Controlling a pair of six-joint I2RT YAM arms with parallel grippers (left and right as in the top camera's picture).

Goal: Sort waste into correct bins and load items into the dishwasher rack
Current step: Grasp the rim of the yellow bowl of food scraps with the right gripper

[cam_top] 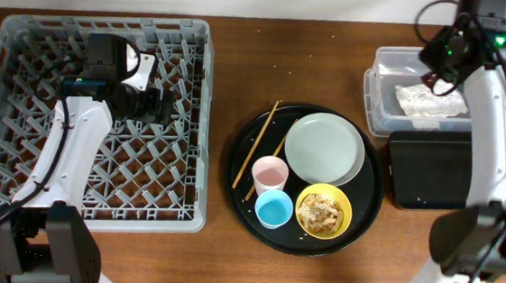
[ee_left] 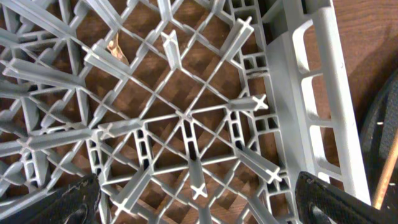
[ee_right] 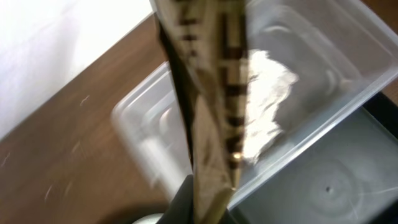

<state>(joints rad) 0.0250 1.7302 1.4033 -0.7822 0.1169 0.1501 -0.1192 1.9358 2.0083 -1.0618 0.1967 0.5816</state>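
My right gripper (cam_top: 440,69) (ee_right: 208,202) is shut on the gold-brown wrapper (ee_right: 211,93) and holds it above the clear tub (cam_top: 378,106) (ee_right: 323,43). The crumpled white napkin (cam_top: 430,101) (ee_right: 270,87) lies in the tub. The shallow black tray (cam_top: 432,169) (ee_right: 336,180) sits just in front of the tub. My left gripper (cam_top: 167,108) (ee_left: 199,205) is open and empty over the grey dishwasher rack (cam_top: 99,25) (ee_left: 186,118). On the round black tray (cam_top: 240,186) are the plate (cam_top: 325,149), the yellow bowl (cam_top: 323,210) with food scraps, the pink cup (cam_top: 269,173), the blue cup (cam_top: 273,208) and the chopsticks (cam_top: 257,145).
A small tan scrap (ee_left: 117,50) shows in the rack's lattice in the left wrist view. The round tray's rim (ee_left: 380,124) and a chopstick (ee_left: 385,180) show past the rack's right wall. Bare wooden table lies between the rack and the round tray.
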